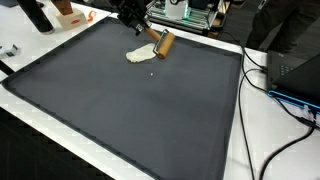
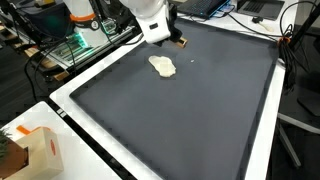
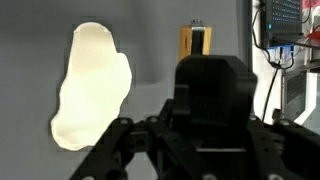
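Workshop setting: a dark grey mat [image 1: 130, 110] covers most of a white tabletop [image 2: 262, 150], with equipment and cables [image 1: 275, 80] along the edges. A small brown wooden roller is held by the claw above the mat near its far edge. In the wrist view the roller is held in the jaws, straight ahead of the camera. Just beside it, with a strip of bare mat between, lies a flat cream-coloured piece [image 3: 90, 85] of irregular outline; both exterior views show the same pair, roller [image 2: 180, 41] and cream-coloured piece [image 2: 163, 66], close together. The claw [image 2: 163, 36] hangs well above the mat, holding the roller, and is nearer to it than to the cream-coloured piece [image 1: 140, 55]. From the wrist the claw [image 3: 212, 80] appears only as a dark blurred mass, so I cannot tell how far its jaws are parted; the roller is held in them. A cardboard box [image 2: 35, 150] stands beside the tabletop, well apart from the group.
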